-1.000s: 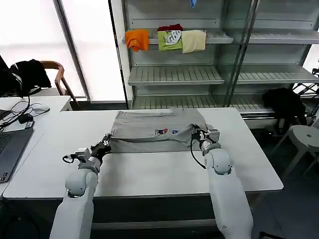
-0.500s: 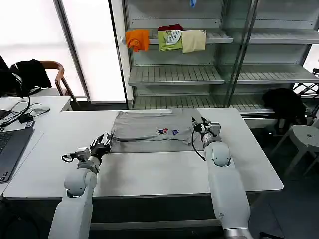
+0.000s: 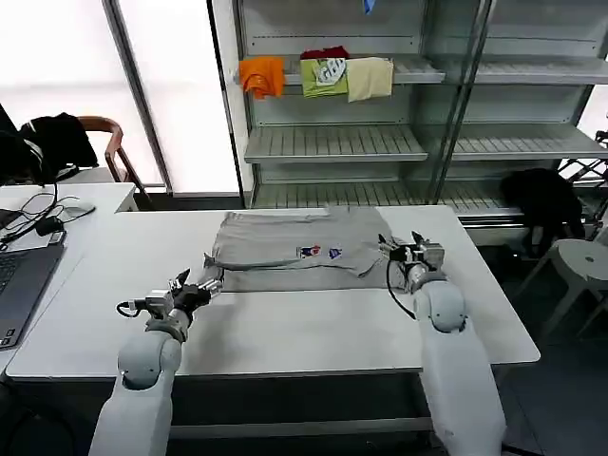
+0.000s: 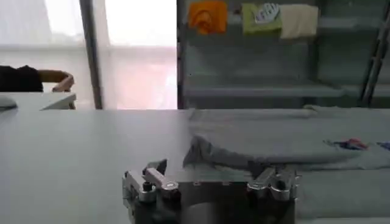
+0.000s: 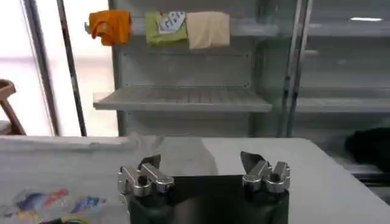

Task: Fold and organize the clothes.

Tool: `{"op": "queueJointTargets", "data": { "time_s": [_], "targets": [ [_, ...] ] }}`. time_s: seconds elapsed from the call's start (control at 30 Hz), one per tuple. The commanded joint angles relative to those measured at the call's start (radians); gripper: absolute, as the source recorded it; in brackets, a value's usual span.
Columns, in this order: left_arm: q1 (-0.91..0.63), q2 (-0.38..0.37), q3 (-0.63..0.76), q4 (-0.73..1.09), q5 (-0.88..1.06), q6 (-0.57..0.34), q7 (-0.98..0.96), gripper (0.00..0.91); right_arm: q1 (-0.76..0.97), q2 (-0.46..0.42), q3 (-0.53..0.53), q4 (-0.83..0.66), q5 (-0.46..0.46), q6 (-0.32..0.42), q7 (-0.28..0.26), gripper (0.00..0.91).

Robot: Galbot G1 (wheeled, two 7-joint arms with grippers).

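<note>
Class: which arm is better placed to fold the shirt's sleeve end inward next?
Left, probably: the left gripper sits open beside the shirt's corner; the right gripper is open, slightly off its edge.

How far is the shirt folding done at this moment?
Partly done. The grey shirt lies on the white table as a flat band, with the chest print facing up, so one fold looks made. Nothing is in hand: the left hand and the right hand are open beside its ends. Folding it smaller and putting it away remain.
</note>
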Motion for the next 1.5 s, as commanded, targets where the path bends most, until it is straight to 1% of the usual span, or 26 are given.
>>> {"op": "queueJointTargets", "data": {
  "time_s": [0.03, 0.17, 0.3, 0.53, 0.57, 0.6, 0.63, 0.67, 0.7, 0.73, 0.77, 0.83, 0.87, 0.9, 0.93, 0.97, 1.0, 1.03, 1.07, 1.13, 1.17, 1.5],
  "targets": [
    [0.039, 0.003, -0.001, -0.042, 0.056, 0.053, 0.012, 0.907, -0.133, -0.04, 0.02, 0.121, 0.004, -0.044, -0.013, 0.907],
    [0.046, 0.003, -0.003, -0.047, 0.051, 0.053, 0.01, 0.907, -0.184, -0.045, 0.032, 0.146, 0.007, -0.044, -0.005, 0.907],
    [0.048, -0.001, -0.003, -0.047, 0.05, 0.053, 0.01, 0.907, -0.199, -0.046, 0.036, 0.15, 0.014, -0.045, -0.009, 0.907],
    [0.045, -0.001, -0.003, -0.044, 0.046, 0.052, 0.012, 0.907, -0.2, -0.014, 0.006, 0.143, 0.005, -0.044, -0.008, 0.907],
    [0.044, -0.001, -0.004, -0.043, 0.039, 0.053, 0.012, 0.907, -0.196, -0.01, 0.004, 0.139, 0.001, -0.044, -0.007, 0.867],
    [0.044, -0.001, -0.004, -0.043, 0.034, 0.054, 0.013, 0.907, -0.192, -0.004, 0.002, 0.134, -0.005, -0.044, -0.007, 0.796],
    [0.042, -0.001, -0.005, -0.038, 0.033, 0.054, 0.014, 0.907, -0.188, 0.0, -0.003, 0.129, -0.01, -0.045, -0.003, 0.675],
    [0.04, 0.0, -0.005, -0.033, 0.031, 0.055, 0.015, 0.907, -0.185, 0.004, -0.006, 0.122, -0.014, -0.045, 0.0, 0.605],
    [0.038, 0.0, -0.005, -0.029, 0.029, 0.055, 0.017, 0.907, -0.182, 0.005, -0.008, 0.118, -0.018, -0.045, 0.001, 0.564],
    [0.035, 0.0, -0.006, -0.022, 0.027, 0.055, 0.019, 0.907, -0.178, 0.007, -0.01, 0.108, -0.024, -0.045, 0.004, 0.484],
    [0.032, 0.0, -0.007, -0.018, 0.019, 0.055, 0.02, 0.907, -0.175, 0.009, -0.012, 0.099, -0.026, -0.045, 0.007, 0.393],
    [0.025, -0.001, -0.009, -0.001, 0.002, 0.06, 0.025, 0.907, -0.169, 0.012, -0.014, 0.083, -0.027, -0.045, 0.011, 0.131],
    [0.023, -0.002, -0.011, 0.005, -0.012, 0.066, 0.028, 0.897, -0.168, 0.016, -0.015, 0.078, -0.026, -0.045, 0.012, 0.081],
    [0.02, -0.002, -0.011, 0.008, -0.016, 0.069, 0.03, 0.836, -0.167, 0.02, -0.015, 0.075, -0.026, -0.045, 0.012, 0.081],
    [0.018, -0.004, -0.012, 0.015, -0.018, 0.071, 0.033, 0.736, -0.167, 0.024, -0.015, 0.071, -0.026, -0.045, 0.012, 0.0],
    [0.016, -0.004, -0.011, 0.018, -0.023, 0.075, 0.038, 0.554, -0.167, 0.025, -0.017, 0.069, -0.026, -0.045, 0.014, 0.0],
    [0.015, -0.004, -0.011, 0.023, -0.023, 0.077, 0.04, 0.484, -0.168, 0.025, -0.019, 0.068, -0.026, -0.045, 0.016, 0.0],
    [0.014, -0.006, -0.01, 0.026, -0.022, 0.077, 0.042, 0.292, -0.168, 0.026, -0.019, 0.068, -0.026, -0.045, 0.016, 0.0],
    [0.013, -0.006, -0.009, 0.027, -0.021, 0.077, 0.044, 0.212, -0.168, 0.026, -0.02, 0.07, -0.024, -0.045, 0.016, 0.0],
    [0.012, -0.008, -0.01, 0.027, -0.021, 0.077, 0.048, 0.02, -0.17, 0.024, -0.02, 0.077, -0.021, -0.045, 0.015, 0.0],
    [0.012, -0.009, -0.01, 0.026, -0.021, 0.077, 0.05, 0.01, -0.17, 0.022, -0.02, 0.081, -0.02, -0.045, 0.015, 0.0],
    [0.009, -0.017, -0.01, 0.025, -0.021, 0.077, 0.06, 0.01, -0.183, 0.017, -0.015, 0.11, 0.001, -0.045, 0.015, 0.0]
  ]
}}
